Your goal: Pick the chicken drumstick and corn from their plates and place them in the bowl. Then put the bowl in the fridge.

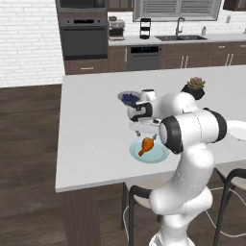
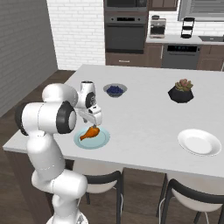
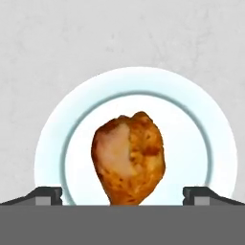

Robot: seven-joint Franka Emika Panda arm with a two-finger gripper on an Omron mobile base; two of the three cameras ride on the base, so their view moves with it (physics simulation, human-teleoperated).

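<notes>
**Q.** What lies nearest the camera on the hand?

**A.** The gripper [image 3: 122, 195], its two dark fingertips [image 3: 47, 195] spread to their widest, one at each lower corner of the hand view. Nothing is pinched between them.

**Q.** And directly beyond them?

**A.** The chicken drumstick [image 3: 129, 158], lying on the light blue plate [image 3: 210, 143]. It sits centred in the gap between the tips, with clear plate on either side. Its fat end points away from the hand; the tapering end runs toward the bottom edge of that view, so its long axis appears to lie across the line joining the two tips rather than along it.

**Q.** How does this read from the base cameras?

**A.** The gripper [image 2: 93, 119] hangs just above the drumstick [image 2: 89, 132] near the counter's [image 2: 144, 113] front edge; whether the tips touch it cannot be told. In the left base view the drumstick [image 1: 146, 146] rests slantwise on the plate [image 1: 156, 156].

**Q.** What does the coming move turn on?

**A.** Probably a straight descent: the jaws already straddle the meaty part, so closing should catch it across its width.

**Q.** What lies farther off?

**A.** A white plate [image 2: 199, 141] well apart to the right, then the blueberry bowl [image 2: 115, 90] and plant pot [image 2: 181, 92].
</notes>
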